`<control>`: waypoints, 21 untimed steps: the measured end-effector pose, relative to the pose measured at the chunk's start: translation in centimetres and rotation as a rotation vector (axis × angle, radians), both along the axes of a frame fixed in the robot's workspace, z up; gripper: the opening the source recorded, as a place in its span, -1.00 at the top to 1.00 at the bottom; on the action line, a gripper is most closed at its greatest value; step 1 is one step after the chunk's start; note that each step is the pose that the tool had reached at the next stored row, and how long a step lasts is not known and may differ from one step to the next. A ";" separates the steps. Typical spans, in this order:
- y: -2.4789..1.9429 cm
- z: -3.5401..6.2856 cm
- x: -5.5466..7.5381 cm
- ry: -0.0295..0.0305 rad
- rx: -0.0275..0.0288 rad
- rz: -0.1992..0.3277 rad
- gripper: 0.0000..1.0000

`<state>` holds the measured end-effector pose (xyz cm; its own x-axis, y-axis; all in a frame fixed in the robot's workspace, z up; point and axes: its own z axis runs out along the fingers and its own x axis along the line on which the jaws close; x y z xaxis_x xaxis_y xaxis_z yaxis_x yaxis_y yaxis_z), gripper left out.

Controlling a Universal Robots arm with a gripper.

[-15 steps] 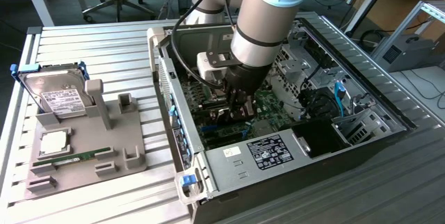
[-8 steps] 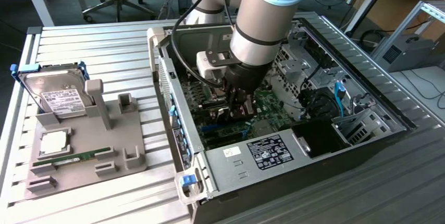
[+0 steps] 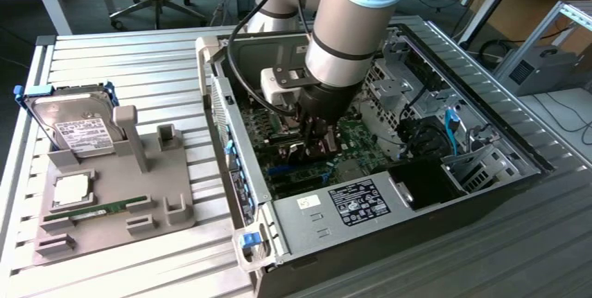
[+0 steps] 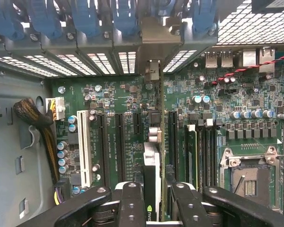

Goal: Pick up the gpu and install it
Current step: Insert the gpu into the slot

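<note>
Gripper [image 4: 154,198] clamps thin flat black gpu [image 4: 151,175] | above green motherboard [image 4: 118,137]

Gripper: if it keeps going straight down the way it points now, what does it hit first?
The gripper is shut on the gpu, edge-on toward the motherboard. The card would likely meet the board's slot area first; the gap is hard to judge.

1. Green motherboard [image 4: 128,101] dotted with silver capacitors, crossed by black slots and one white slot [image 4: 84,149].
2. Black gpu [image 4: 151,182] with a white edge (a green logo shows at its near end), between black gripper [image 4: 152,198] fingers.
3. Blue clips [image 4: 85,16] line the grey case [image 3: 306,225].
4. Silver hard drive [image 3: 76,128] in a blue frame; green RAM stick [image 3: 109,209] on a grey holder [image 3: 148,187].
</note>
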<state>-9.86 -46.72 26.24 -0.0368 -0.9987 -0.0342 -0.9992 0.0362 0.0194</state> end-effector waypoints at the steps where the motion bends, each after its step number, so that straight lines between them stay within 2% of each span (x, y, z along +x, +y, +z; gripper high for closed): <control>1: 0.00 0.00 0.0 0.0000 0.0000 0.000 0.47; 6: 0.00 -0.01 0.1 -0.0001 -0.0003 0.000 0.47; 13: 0.00 0.00 0.8 -0.0001 -0.0005 0.009 0.47; 21: 0.03 0.00 0.5 -0.0008 -0.0005 0.010 0.47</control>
<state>-9.34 -46.69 26.24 -0.0270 -0.9991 -0.0338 -0.9995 0.0264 0.0186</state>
